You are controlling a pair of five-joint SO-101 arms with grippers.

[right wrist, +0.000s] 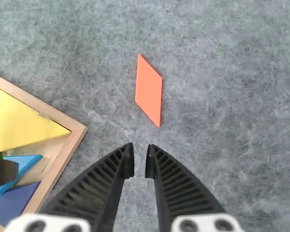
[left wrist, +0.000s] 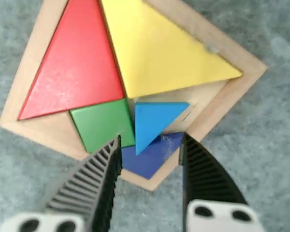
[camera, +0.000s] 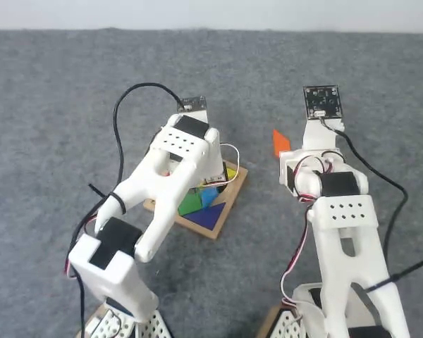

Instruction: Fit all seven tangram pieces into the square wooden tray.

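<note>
The square wooden tray (left wrist: 29,72) holds a red triangle (left wrist: 72,67), a yellow triangle (left wrist: 159,48), a green square (left wrist: 101,123), a dark blue triangle (left wrist: 150,162) and a light blue triangle (left wrist: 154,121) lying askew, partly over the dark blue one. My left gripper (left wrist: 150,145) hangs open just above the tray's corner, one finger over the green square and the other beside the light blue triangle. An orange parallelogram (right wrist: 149,90) lies flat on the carpet beside the tray (camera: 230,204). My right gripper (right wrist: 139,159) hovers short of it, shut but for a thin slit, holding nothing.
Grey carpet (camera: 352,63) covers the whole table, with open room around the orange parallelogram (camera: 280,143). The left arm (camera: 169,176) covers much of the tray in the high view. Black cables (camera: 120,120) loop beside both arms.
</note>
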